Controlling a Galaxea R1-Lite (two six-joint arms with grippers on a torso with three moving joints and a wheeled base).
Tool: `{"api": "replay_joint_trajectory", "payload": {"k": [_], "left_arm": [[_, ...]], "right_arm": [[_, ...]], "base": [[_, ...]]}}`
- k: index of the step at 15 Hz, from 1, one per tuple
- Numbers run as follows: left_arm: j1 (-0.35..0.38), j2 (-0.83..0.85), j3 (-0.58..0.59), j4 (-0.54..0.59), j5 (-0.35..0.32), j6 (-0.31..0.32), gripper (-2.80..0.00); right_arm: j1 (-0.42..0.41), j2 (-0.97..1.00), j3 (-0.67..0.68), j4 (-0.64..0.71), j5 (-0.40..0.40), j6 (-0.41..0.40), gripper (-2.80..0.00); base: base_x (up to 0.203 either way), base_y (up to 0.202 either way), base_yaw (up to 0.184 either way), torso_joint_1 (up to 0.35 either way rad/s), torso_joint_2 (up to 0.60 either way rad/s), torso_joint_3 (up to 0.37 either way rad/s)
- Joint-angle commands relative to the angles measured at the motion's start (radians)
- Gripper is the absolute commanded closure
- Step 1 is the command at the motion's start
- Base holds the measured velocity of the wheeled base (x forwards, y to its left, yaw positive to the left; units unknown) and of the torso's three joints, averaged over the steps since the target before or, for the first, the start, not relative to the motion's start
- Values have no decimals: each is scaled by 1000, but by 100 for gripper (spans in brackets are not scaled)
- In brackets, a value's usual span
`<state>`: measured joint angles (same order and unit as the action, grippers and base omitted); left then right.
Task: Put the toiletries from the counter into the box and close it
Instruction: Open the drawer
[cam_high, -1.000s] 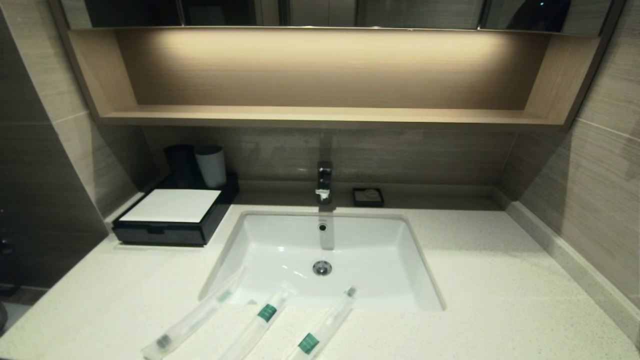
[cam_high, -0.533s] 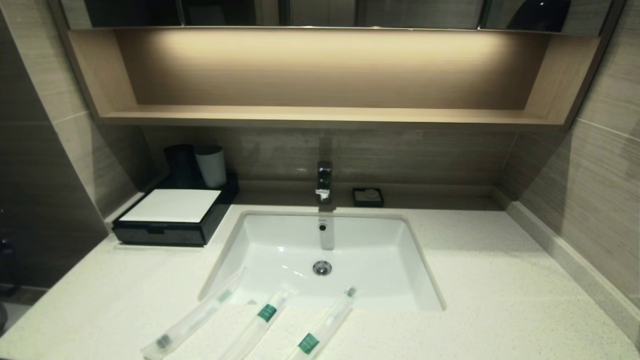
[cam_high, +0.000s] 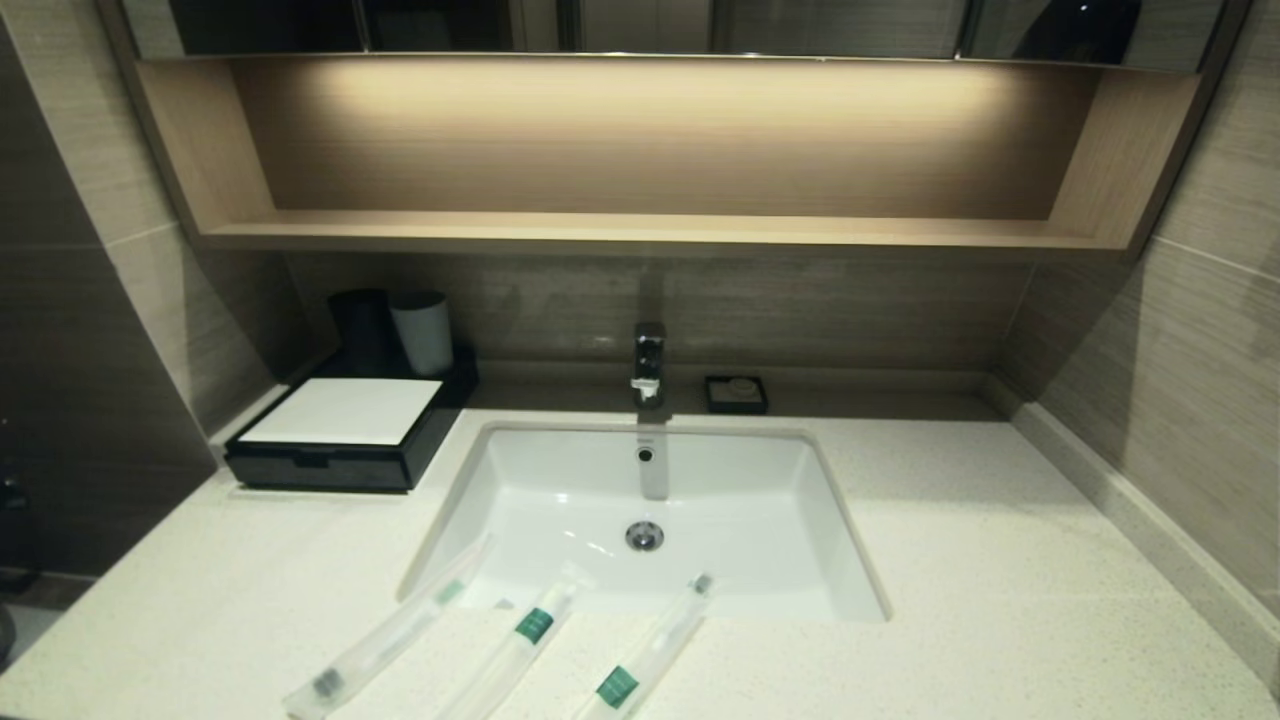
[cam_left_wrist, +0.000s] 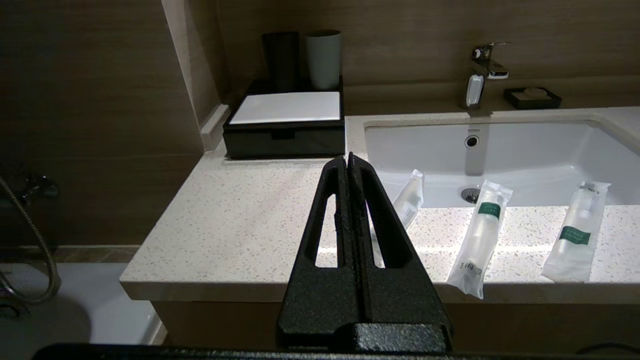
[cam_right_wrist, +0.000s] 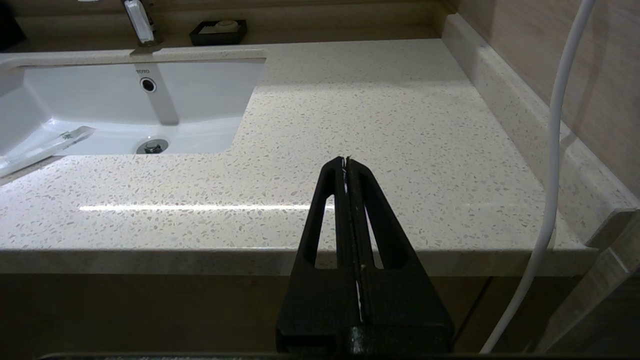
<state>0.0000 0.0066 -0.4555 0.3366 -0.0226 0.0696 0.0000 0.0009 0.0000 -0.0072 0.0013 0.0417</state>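
Three sleeved toiletries lie at the counter's (cam_high: 1000, 560) front edge before the sink: one with a dark tip (cam_high: 385, 635) on the left, two with green bands (cam_high: 520, 640) (cam_high: 640, 660). They also show in the left wrist view (cam_left_wrist: 407, 200) (cam_left_wrist: 480, 232) (cam_left_wrist: 575, 232). The black box (cam_high: 345, 430) with a white top stands at the back left, its drawer closed. My left gripper (cam_left_wrist: 347, 159) is shut and empty, held off the counter's front edge. My right gripper (cam_right_wrist: 345, 161) is shut and empty, before the right part of the counter. Neither shows in the head view.
A white sink (cam_high: 560, 470) with a tap (cam_high: 648, 362) sits mid-counter. Two cups (cam_high: 395, 330) stand on the box's back. A small black soap dish (cam_high: 736, 393) is behind the sink. A wooden shelf (cam_high: 640, 232) hangs above. A white cable (cam_right_wrist: 555, 150) runs beside my right gripper.
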Motion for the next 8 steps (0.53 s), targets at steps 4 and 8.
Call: {"api": "replay_joint_trajectory", "payload": {"k": [4, 8], "left_arm": [[-1, 232, -205, -26, 12, 5, 0], [-3, 431, -257, -80, 33, -4, 0]], "right_arm": [[0, 1, 0, 0, 0, 0, 0], [0, 1, 0, 0, 0, 0, 0]], "base": [[0, 0, 0, 0, 0, 0], [0, 0, 0, 0, 0, 0]]}}
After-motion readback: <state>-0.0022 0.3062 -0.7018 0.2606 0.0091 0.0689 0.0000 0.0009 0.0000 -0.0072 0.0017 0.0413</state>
